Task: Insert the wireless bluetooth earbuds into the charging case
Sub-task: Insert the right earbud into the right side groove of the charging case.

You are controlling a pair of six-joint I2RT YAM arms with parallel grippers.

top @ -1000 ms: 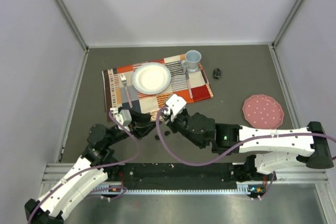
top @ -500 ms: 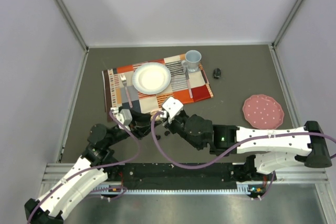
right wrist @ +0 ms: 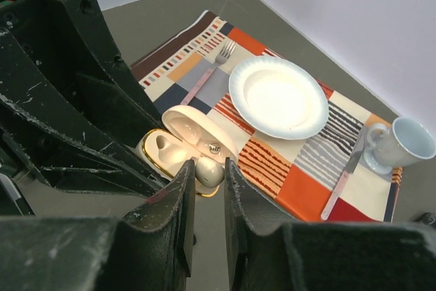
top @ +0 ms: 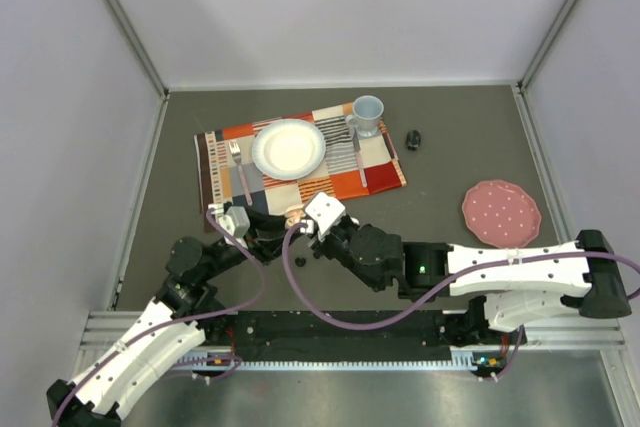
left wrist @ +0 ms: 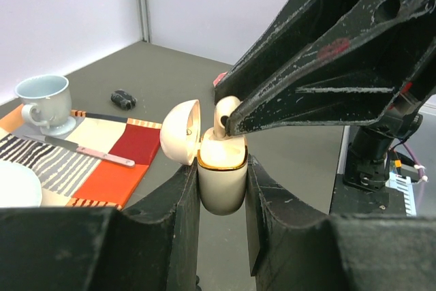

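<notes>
My left gripper (left wrist: 221, 192) is shut on a cream charging case (left wrist: 221, 178) with a gold rim, held upright above the table with its lid (left wrist: 180, 131) open. My right gripper (right wrist: 206, 168) is shut on a white earbud (right wrist: 209, 172) and holds it at the case's open top (right wrist: 163, 151). The earbud also shows in the left wrist view (left wrist: 225, 110), partly inside the opening. One socket of the case looks empty. In the top view the two grippers meet at the case (top: 297, 214), near the placemat's front edge. Other earbuds are not clearly seen.
A patterned placemat (top: 375, 172) holds a white plate (top: 288, 147), a fork (top: 240, 169), a knife (top: 358, 157) and a pale blue cup (top: 367, 114). A small black object (top: 413, 138) lies right of the mat. A pink plate (top: 500, 212) lies at the right. A dark speck (top: 299, 262) lies below the grippers.
My right gripper has moved only slightly beside the left gripper, still holding the white earbud at the open case. The left gripper has barely moved.
</notes>
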